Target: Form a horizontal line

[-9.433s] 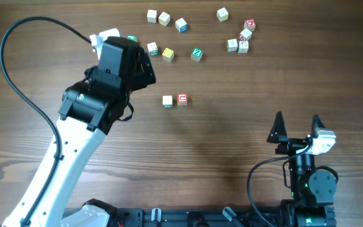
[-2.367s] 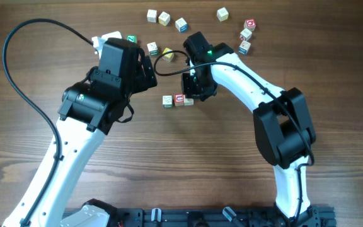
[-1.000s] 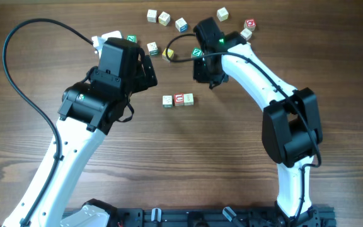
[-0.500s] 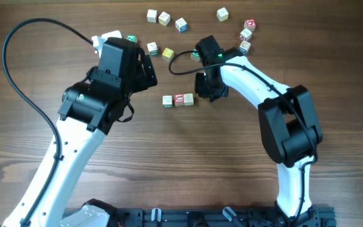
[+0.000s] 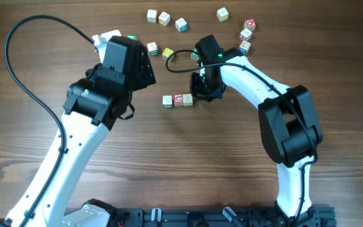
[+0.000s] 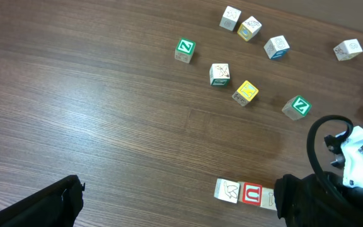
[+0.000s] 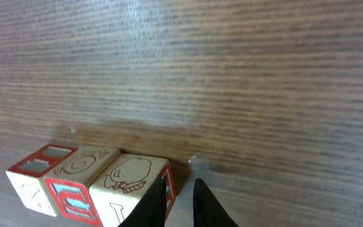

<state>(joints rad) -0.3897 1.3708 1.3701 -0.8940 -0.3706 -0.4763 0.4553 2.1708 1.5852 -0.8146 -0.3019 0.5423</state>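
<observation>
The horizontal line (image 5: 179,99) is a row of three small wooden cubes touching side by side mid-table. It also shows in the left wrist view, where the horizontal line (image 6: 244,193) has its right cube partly hidden. My right gripper (image 5: 200,94) is low beside the row's right end. Up close, my right gripper (image 7: 180,181) is shut to a thin empty gap, its left finger (image 7: 158,198) against the end cube (image 7: 128,180). My left gripper (image 5: 147,65) hangs open above the table, left of the row, holding nothing. One of its fingers (image 6: 46,202) shows at the frame's bottom left.
Several loose cubes lie along the far side: a pale cube (image 5: 152,14), a blue-trimmed cube (image 5: 181,24), a yellow cube (image 5: 167,53) and a red-marked cluster (image 5: 246,34). The right arm's cable (image 5: 178,58) loops over the table behind the row.
The right gripper came down and across from the table's right side to the row's right end. The row has three cubes; long ago it had two. The left arm barely moved.
</observation>
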